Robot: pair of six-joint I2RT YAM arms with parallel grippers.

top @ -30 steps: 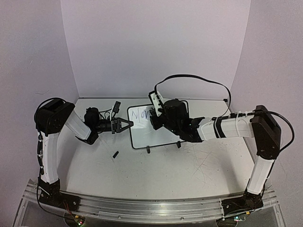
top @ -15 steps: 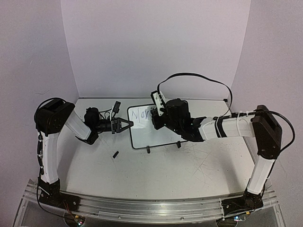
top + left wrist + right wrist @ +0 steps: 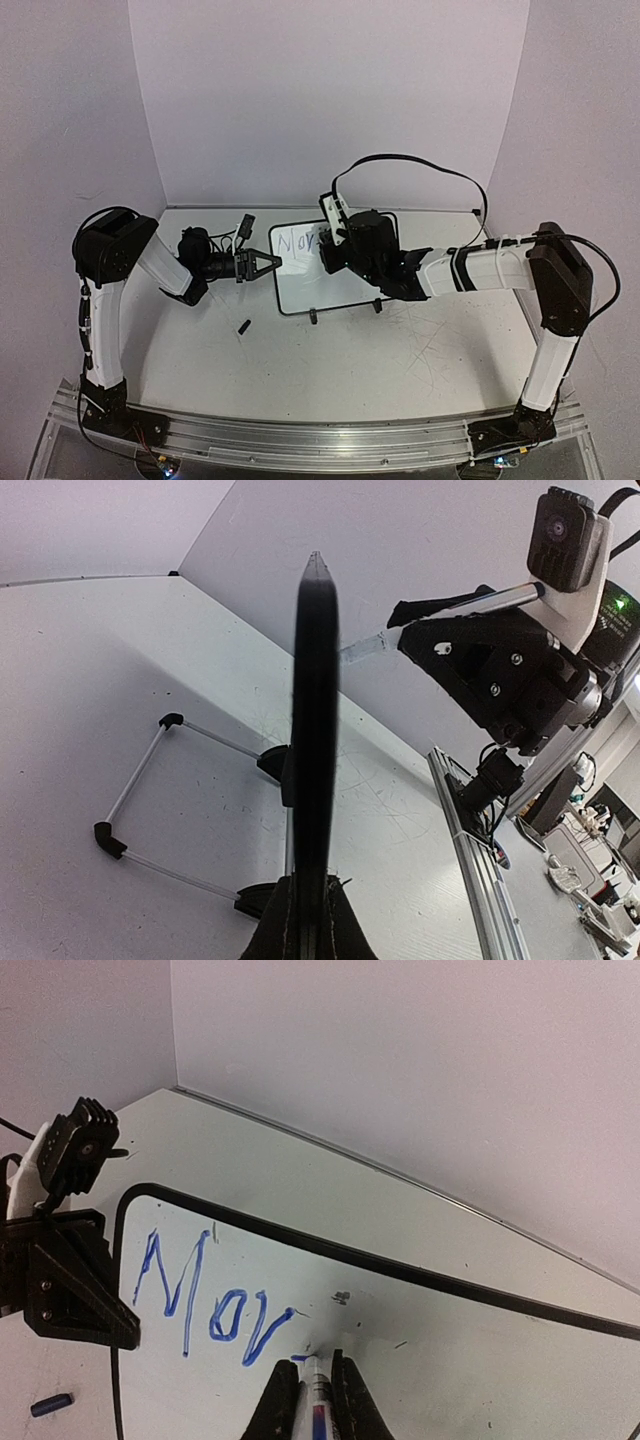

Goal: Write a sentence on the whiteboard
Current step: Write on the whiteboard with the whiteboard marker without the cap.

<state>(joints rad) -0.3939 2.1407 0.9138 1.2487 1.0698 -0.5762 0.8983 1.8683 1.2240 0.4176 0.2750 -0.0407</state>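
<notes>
Writing in progress: right gripper (image 3: 312, 1365), clenched on marker (image 3: 317, 1405), has edged right along whiteboard (image 3: 308, 287) top line, sentence (image 3: 205, 1295) at "Mov" plus a fresh stroke; left gripper (image 3: 272, 264) clamps whiteboard's left edge

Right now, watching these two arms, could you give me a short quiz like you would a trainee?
1. True or false: the left gripper clamps the whiteboard by its edge.
2. Which blue letters are written so far?
3. The right gripper holds: A) a marker B) a sponge C) nothing.
Key: 1 true; 2 "Mov"; 3 A.
</notes>
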